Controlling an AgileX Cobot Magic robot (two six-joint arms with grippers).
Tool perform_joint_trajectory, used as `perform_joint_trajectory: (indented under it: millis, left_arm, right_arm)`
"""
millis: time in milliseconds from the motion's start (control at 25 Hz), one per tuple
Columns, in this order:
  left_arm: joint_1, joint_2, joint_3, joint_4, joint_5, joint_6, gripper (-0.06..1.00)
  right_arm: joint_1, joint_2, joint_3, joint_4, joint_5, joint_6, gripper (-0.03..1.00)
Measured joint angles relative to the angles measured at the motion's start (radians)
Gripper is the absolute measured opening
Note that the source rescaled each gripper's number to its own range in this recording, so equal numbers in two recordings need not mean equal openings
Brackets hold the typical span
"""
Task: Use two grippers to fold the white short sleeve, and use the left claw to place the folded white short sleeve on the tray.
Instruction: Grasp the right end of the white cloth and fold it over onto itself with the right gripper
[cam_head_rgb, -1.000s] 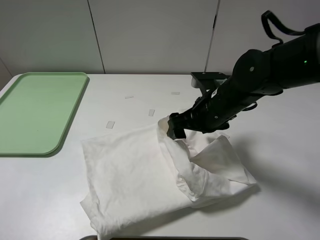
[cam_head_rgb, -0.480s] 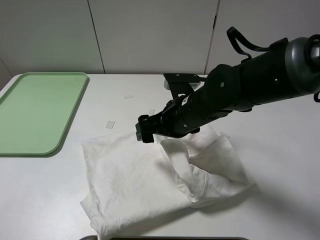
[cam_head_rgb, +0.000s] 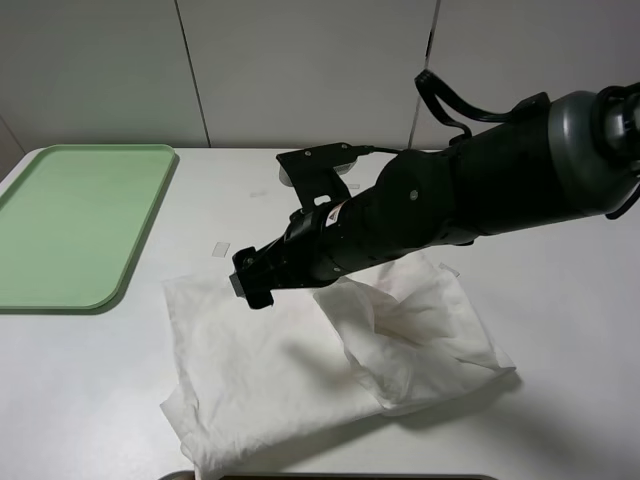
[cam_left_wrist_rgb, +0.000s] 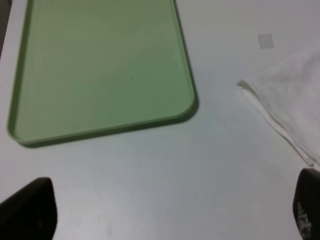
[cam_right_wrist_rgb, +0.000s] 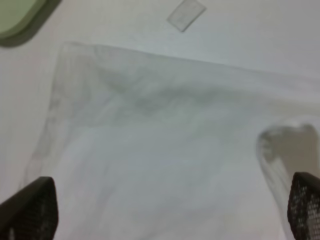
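The white short sleeve lies on the counter in a loose, partly folded heap, near the tray but apart from it. Its long axis runs across the counter from left to right and dips slightly toward the near edge at the left end. The left half lies fairly flat. The right half is doubled over into rumpled layers with a raised fold. No collar, label or print shows, so I cannot tell which end is the neck or which way the garment points.

The right arm reaches across the middle and covers part of the shirt's far edge. The right gripper hangs over the far left part of the cloth. In the right wrist view its fingers stand wide apart at the two edges of the picture. Nothing is between them, and blurred white fabric lies below. Whether the tips touch the cloth is not clear.

The left gripper does not show in the high view. Its own camera shows only two dark fingertips, spread wide over bare counter and holding nothing. One corner of the shirt and the tray's near end lie beyond them.

A small pale tape strip lies on the counter just beyond the shirt. The tray is cut off at the left edge of the high view.
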Motion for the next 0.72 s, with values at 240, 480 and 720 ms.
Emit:
perform_joint_trajectory:
  millis: [240,480,720]
  left_arm:
    - [0.0,0.0,0.0,0.0,0.0,0.0,0.94]
    - [0.0,0.0,0.0,0.0,0.0,0.0,0.94]
    - [0.0,0.0,0.0,0.011,0.0,0.0,0.94]
  right_arm:
    - [0.014,0.0,0.0,0.011,-0.002,-0.101,1.0]
    - [-0.004,0.0,0.0,-0.068,0.03,-0.217,1.0]
    - [-0.137,-0.011,0.0,-0.149,0.133,-0.21,1.0]
